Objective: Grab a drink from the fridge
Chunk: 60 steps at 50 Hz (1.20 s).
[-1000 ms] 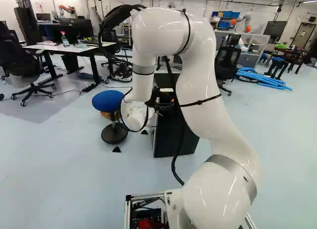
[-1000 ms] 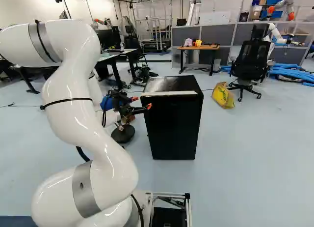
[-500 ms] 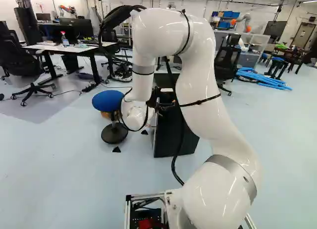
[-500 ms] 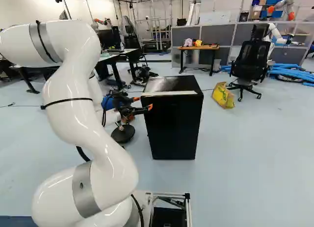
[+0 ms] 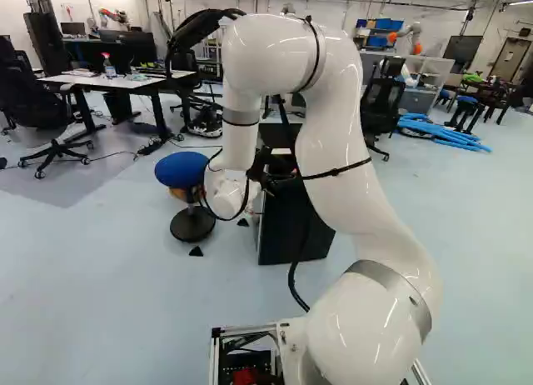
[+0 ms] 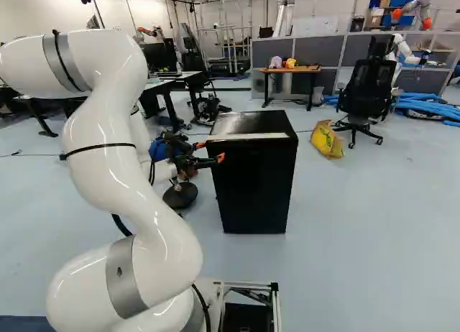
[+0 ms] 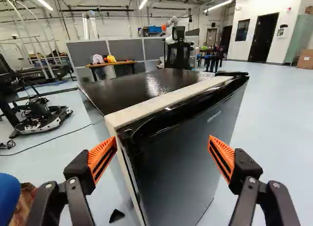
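A boxy black fridge (image 7: 181,157) with a glossy top, a pale edging strip and a smooth, closed door stands on the sleek floor (image 6: 359,224), its contents hidden. Just before it, the robot's gripper (image 6: 213,151) is released, ribbed orange pads (image 7: 101,160) spread wide with the fridge's near corner ahead, between them. Beside the fridge is a round blue stool (image 5: 181,170); beyond, a crumpled yellow bag (image 6: 328,140), contents unclear.
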{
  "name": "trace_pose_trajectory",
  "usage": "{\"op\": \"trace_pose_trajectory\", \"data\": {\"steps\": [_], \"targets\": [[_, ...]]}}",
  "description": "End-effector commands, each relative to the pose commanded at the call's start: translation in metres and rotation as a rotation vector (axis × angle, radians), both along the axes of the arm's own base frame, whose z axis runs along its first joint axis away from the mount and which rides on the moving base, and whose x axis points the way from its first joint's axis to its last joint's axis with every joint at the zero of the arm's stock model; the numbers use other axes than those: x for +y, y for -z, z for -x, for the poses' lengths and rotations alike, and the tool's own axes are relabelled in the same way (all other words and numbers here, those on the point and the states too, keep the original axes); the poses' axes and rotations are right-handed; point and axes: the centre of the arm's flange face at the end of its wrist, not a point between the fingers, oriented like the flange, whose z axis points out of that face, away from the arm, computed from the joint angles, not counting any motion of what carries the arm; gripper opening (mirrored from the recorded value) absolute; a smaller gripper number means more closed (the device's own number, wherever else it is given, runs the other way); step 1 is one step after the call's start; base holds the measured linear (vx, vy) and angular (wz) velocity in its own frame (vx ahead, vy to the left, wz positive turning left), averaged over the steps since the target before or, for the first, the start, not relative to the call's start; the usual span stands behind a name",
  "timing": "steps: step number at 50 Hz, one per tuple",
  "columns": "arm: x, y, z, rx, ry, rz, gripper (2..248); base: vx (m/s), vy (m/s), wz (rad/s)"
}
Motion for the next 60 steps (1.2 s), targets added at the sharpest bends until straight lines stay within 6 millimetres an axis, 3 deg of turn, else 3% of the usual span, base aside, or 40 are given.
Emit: {"op": "trace_pose_trajectory", "data": {"steps": [38, 60], "targets": [[-0.003, -0.001, 0.003, -0.012, 0.042, 0.010, 247, 0.000, 0.000, 0.000], [-0.001, -0.002, 0.021, 0.005, 0.051, 0.018, 247, 0.000, 0.000, 0.000]]}}
